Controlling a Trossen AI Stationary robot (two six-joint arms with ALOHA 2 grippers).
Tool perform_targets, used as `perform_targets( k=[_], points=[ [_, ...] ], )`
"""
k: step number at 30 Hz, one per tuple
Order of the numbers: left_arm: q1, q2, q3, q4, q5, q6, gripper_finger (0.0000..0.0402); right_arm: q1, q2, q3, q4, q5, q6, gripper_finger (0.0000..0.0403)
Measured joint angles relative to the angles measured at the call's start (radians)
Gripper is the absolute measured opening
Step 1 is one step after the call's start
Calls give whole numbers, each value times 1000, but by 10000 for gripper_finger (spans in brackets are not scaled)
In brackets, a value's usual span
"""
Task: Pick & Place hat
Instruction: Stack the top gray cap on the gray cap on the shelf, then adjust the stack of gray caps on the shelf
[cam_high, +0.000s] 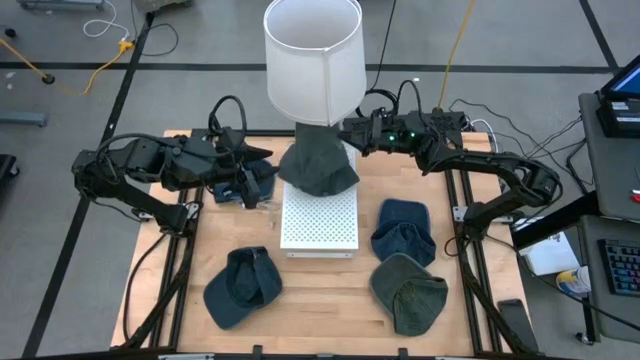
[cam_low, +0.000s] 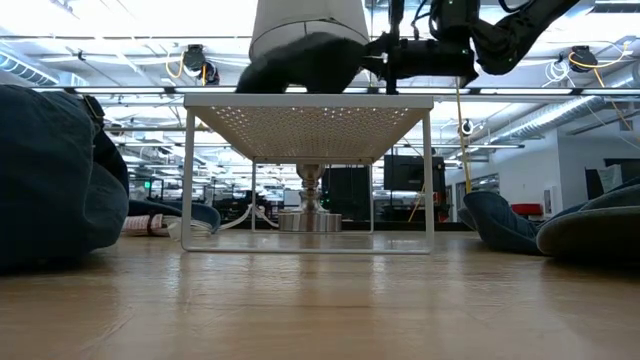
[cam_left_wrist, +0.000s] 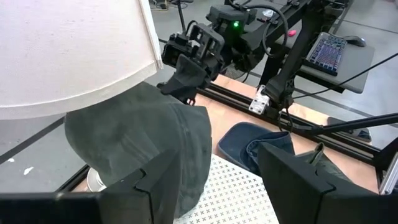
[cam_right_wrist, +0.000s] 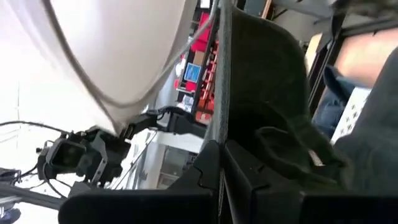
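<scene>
Holding the edge of the dark green hat (cam_high: 318, 166), the right claw (cam_high: 347, 133) is fully closed on the fabric at the hat's far right side. That hat hangs from the claw over the white perforated stand (cam_high: 320, 224) at the middle of the bench (cam_high: 330, 305), directly beneath the white lampshade (cam_high: 313, 58). The left claw (cam_high: 262, 178) waits just beside the hat on the opposite side, its fingers parted and gripping nothing.

Judged progress: one hat is held over the stand, but it is not yet released, so its placement cannot be counted as finished. Four further hats lie on the bench, untouched by either arm: a blue cap (cam_high: 243, 286) at the near left, another at the far left, a blue hat (cam_high: 403, 229) to the right of the stand, and an olive hat (cam_high: 410, 291) in front of it. Whether these are also to be moved cannot be told from the task wording.
</scene>
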Motion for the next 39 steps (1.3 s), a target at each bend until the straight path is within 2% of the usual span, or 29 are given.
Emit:
perform_targets(
  k=[21, 27, 32, 39],
  points=[
    [0, 0, 0, -7, 2, -27, 214, -60, -2, 1, -464, -24, -111, 0],
    [0, 0, 0, -7, 3, -26, 214, -60, -2, 1, -506, 9, -123, 6],
    [0, 0, 0, -7, 16, -46, 214, -59, -1, 1, -517, 2, -144, 40],
    [0, 0, 0, -7, 56, -57, 214, -73, -11, 0, -534, 0, -270, 137]
  ],
)
